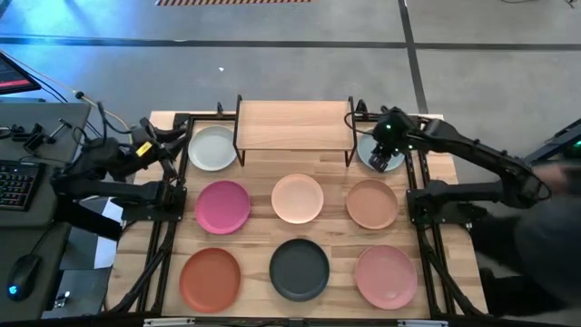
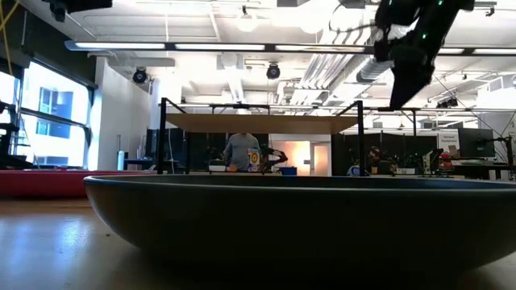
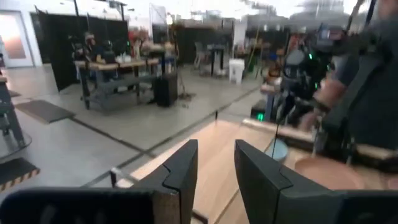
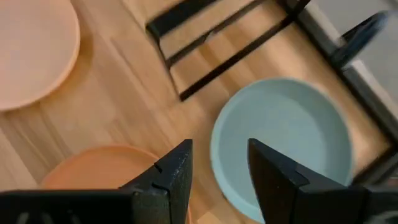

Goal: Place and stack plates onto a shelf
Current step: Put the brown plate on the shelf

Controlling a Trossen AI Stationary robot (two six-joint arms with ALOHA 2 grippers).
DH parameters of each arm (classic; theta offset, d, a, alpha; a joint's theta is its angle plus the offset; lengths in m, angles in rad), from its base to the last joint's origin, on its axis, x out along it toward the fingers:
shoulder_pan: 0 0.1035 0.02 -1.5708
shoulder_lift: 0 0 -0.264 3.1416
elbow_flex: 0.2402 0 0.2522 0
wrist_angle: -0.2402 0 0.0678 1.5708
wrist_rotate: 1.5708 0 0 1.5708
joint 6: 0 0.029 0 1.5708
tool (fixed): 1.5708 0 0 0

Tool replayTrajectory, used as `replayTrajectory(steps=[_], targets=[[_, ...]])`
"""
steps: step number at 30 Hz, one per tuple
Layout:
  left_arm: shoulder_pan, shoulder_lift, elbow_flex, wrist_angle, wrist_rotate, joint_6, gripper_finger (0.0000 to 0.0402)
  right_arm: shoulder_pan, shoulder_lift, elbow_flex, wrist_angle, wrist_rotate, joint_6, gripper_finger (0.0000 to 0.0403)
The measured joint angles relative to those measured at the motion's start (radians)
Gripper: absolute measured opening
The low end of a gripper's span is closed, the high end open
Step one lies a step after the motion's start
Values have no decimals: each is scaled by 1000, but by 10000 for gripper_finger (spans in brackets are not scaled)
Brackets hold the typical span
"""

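The shelf (image 1: 295, 123) stands at the table's far middle on thin black legs, its wooden top bare. Plates lie flat on the table: grey-green (image 1: 211, 147) left of the shelf, a second grey-green (image 4: 280, 143) right of it, magenta (image 1: 222, 206), peach (image 1: 298, 198), tan (image 1: 371, 203), terracotta (image 1: 211, 278), charcoal (image 1: 299, 269) and pink (image 1: 386, 276). My right gripper (image 4: 219, 168) hangs open, tilted down, above the near-left rim of the right grey-green plate, well clear of it (image 2: 407, 72). My left gripper (image 3: 216, 168) is open and level, beside the left grey-green plate (image 1: 174, 150).
Black frame rails (image 1: 427, 227) run along both side edges of the table. A desk with a keyboard (image 1: 18, 182) stands at the left. A person (image 1: 545, 182) is at the right edge. In the low view the charcoal plate (image 2: 306, 217) fills the foreground.
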Motion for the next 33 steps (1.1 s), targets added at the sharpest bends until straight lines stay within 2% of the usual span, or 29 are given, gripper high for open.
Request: replayTrajectory(steps=[4, 7, 12, 15, 18, 29, 33], targets=[[0, 36, 19, -31, 29, 0, 96, -20, 30, -57, 21, -56, -6, 138], [0, 49, 19, -41, 64, 0, 96, -28, 33, -112, 44, -61, -13, 138], [0, 65, 20, -50, 64, 0, 96, -34, 34, -214, 122, -71, -33, 138], [0, 67, 20, -50, 63, -1, 96, -34, 40, -218, 207, -87, -54, 138], [0, 67, 20, -50, 63, -1, 96, -34, 47, -230, 208, -80, -62, 138], [0, 66, 20, -49, 62, -27, 96, -33, 116, -228, 224, -73, 99, 138], [0, 66, 20, -49, 61, -28, 96, -33, 186, -228, 237, -23, 151, 138]])
